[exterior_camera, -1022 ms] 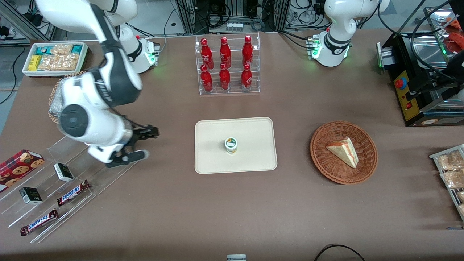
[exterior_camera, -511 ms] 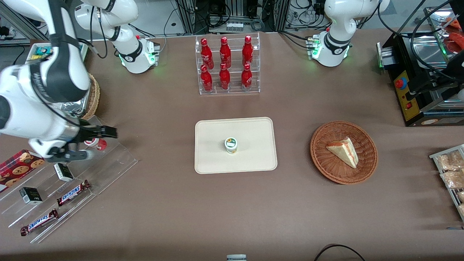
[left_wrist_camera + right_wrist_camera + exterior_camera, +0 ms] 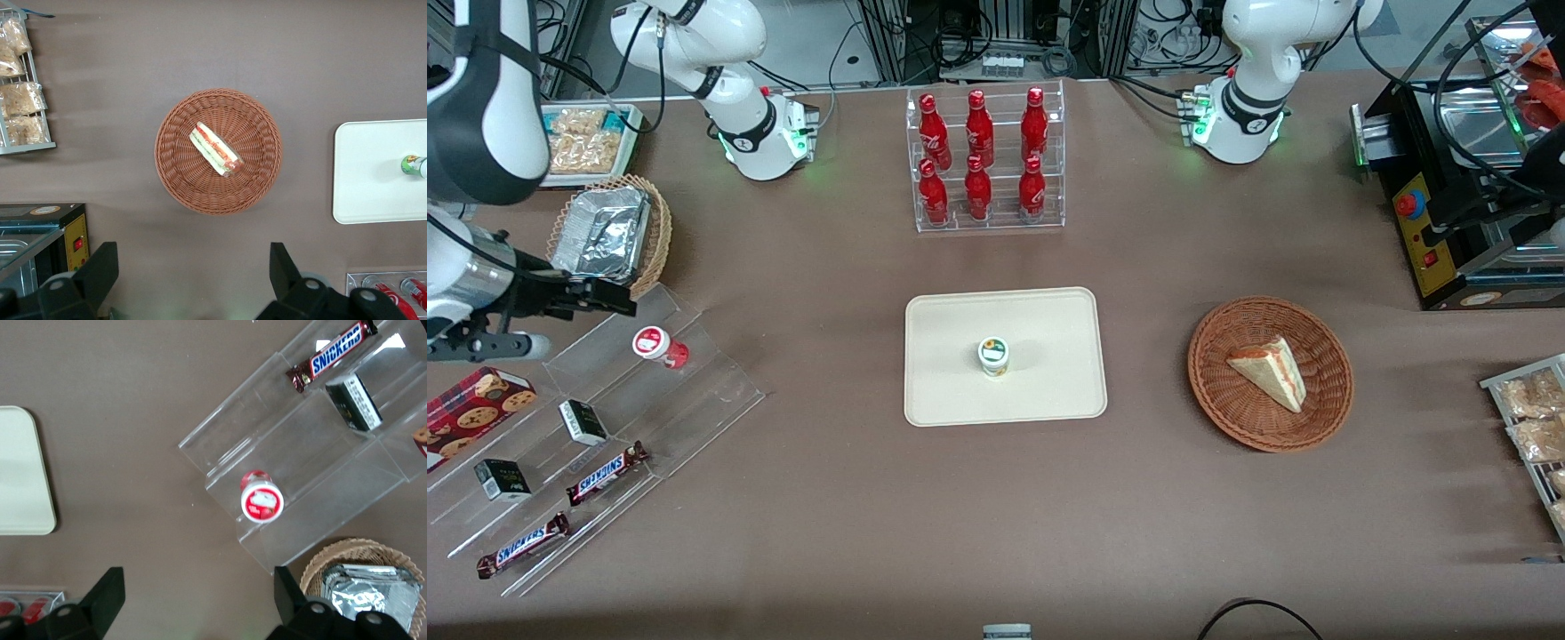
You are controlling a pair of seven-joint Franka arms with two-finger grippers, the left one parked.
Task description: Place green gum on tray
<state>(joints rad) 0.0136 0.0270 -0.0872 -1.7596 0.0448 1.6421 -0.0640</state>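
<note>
1. nearest the front camera, toward the working arm's end of the brown counter (image 3: 854, 533), a clear stepped display rack (image 3: 596, 427) holds two snickers bars (image 3: 607, 472), small dark boxes (image 3: 502, 479) and, on its upper step, a red gum bottle (image 3: 660, 346) with a red-marked white lid.
2. a cookie box (image 3: 471, 404) sits at that rack's outer edge.
3. the tray (image 3: 951, 400), cream and low-rimmed, lies at mid-counter; the green gum (image 3: 993, 356) stands upright on it, near its middle, lid up.
4. a round wicker basket (image 3: 1270, 418) with a wedge sandwich (image 3: 1270, 372) rests level with the tray, toward the parked arm's end.
5. the pincer (image 3: 569, 322) hangs above the rack's upper end, just beside the red gum bottle and raised clear of it; its two dark fingers (image 3: 605, 300) stand spread apart with nothing between them.
6. the green gum is well apart from the pincer, with a wide strip of bare counter between tray and rack; in the right wrist view only a rounded corner of the tray (image 3: 27, 513) shows, and the red gum bottle (image 3: 261, 501) sits ahead of the spread fingers (image 3: 107, 597) as seen from above.
7. a second wicker basket (image 3: 654, 231) holding a foil container (image 3: 603, 233) sits just farther back than the pincer.
8. farther still, a clear rack of red cola bottles (image 3: 983, 156) stands in line with the tray, and a white bin of snack packets (image 3: 583, 147) lies at the working arm's end.
</note>
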